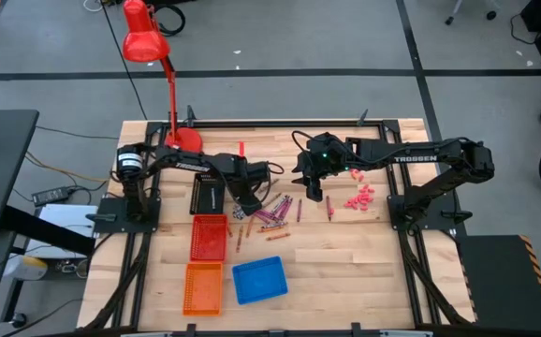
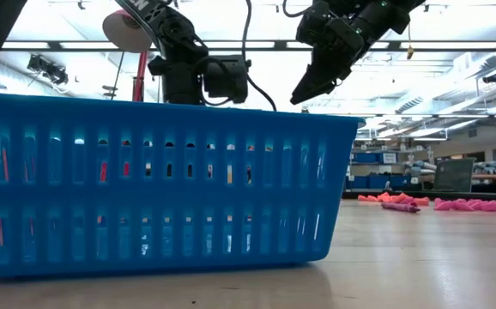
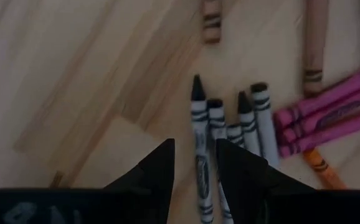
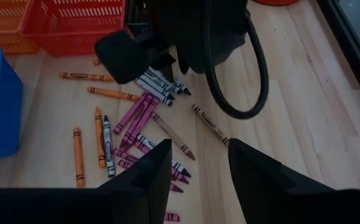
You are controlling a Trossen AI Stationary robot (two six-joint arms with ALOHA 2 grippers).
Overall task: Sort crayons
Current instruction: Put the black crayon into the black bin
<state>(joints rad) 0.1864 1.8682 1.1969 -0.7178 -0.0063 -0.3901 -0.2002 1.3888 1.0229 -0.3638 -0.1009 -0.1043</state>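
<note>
1. Wooden surface (image 1: 345, 262) is strewn mid-way with crayons (image 1: 275, 213), beside the red basket (image 1: 209, 237).
2. Left gripper (image 3: 194, 163), jaws open, straddles a grey crayon (image 3: 198, 118); closing should be centred, so neighbours are spared.
3. Right gripper (image 4: 198, 163) is held above, jaws open.

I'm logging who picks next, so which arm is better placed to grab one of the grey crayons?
The left. Its hand is down at the crayon pile with open fingers straddling a grey crayon. The right hand is also open, but the low view shows it held well above the table, off to the pile's side.
</note>
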